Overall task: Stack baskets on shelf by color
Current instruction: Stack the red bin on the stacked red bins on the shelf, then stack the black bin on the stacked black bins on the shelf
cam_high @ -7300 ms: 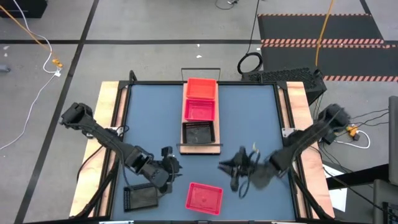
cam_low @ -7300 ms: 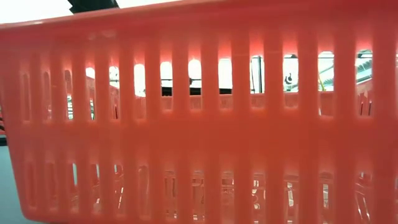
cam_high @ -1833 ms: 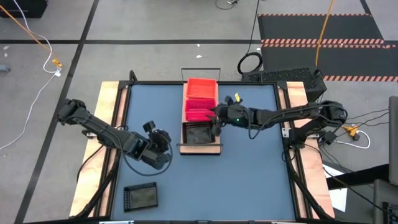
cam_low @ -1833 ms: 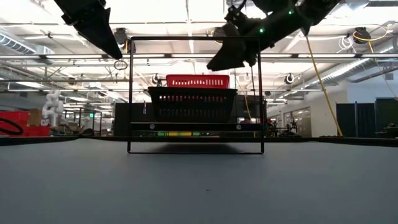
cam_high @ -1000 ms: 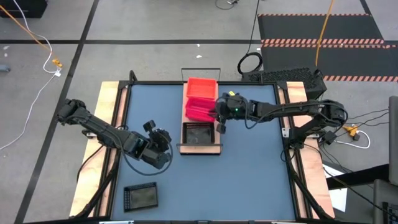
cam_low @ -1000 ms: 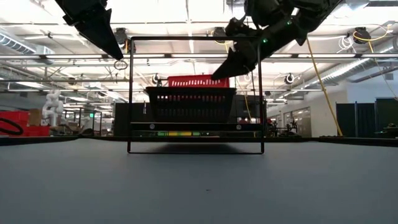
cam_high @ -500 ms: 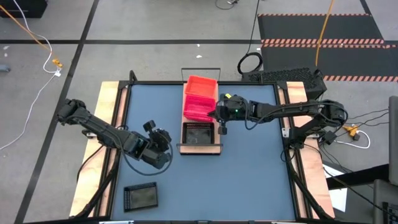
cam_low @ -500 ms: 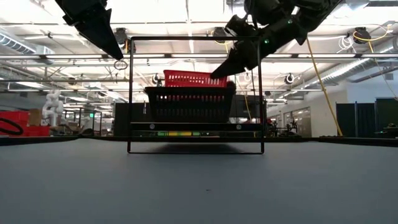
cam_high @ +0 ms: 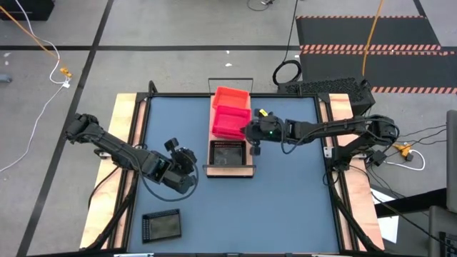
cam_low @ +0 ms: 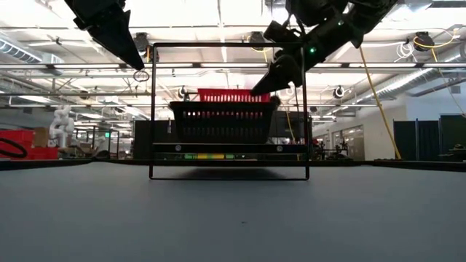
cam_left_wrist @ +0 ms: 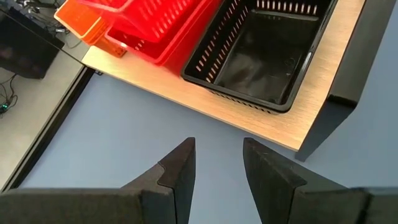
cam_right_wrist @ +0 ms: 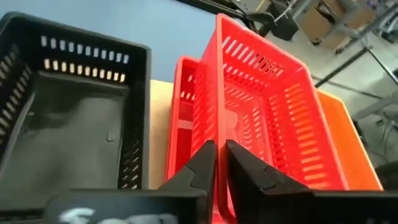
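The upper pink-red basket [cam_high: 230,122] sits tilted in a second pink-red basket [cam_right_wrist: 181,124] at the middle of the shelf [cam_high: 230,170], its long axis roughly across the shelf's width, its mouth facing up. The right gripper [cam_right_wrist: 219,163] pinches its near wall, fingers nearly closed on the rim. An orange basket [cam_high: 231,96] lies beyond, a black basket [cam_high: 228,152] nearer. The left gripper [cam_left_wrist: 216,163] hovers beside the shelf's black-basket end, fingers partly open, holding nothing. Another black basket [cam_high: 162,226] lies well apart.
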Tool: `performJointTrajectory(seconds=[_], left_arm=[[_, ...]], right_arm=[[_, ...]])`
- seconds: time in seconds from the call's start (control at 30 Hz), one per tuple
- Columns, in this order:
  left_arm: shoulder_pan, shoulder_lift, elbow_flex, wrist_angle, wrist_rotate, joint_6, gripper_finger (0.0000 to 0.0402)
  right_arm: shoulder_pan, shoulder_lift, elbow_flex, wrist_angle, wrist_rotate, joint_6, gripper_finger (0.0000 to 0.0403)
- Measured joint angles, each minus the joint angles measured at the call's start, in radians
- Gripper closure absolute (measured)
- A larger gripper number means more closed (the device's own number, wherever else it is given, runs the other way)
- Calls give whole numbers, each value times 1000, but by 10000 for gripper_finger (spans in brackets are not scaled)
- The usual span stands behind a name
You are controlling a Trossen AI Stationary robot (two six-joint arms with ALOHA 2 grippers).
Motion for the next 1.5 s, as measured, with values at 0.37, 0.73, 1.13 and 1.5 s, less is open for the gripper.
performJointTrajectory(seconds=[0.37, 0.73, 1.13, 1.5], left_arm=[[62, 0, 0, -36, -18, 60, 266], [175, -1, -8, -131, -34, -5, 266], [89, -7, -76, -197, 192, -199, 266], [-24, -34, -73, -198, 633, -488, 266]], right_arm=[[2, 0, 0, -5, 6, 87, 270], [100, -173, -83, 38, 7, 251, 247], [293, -559, -709, 1027, 208, 370, 253], [376, -666, -545, 742, 111, 327, 253]])
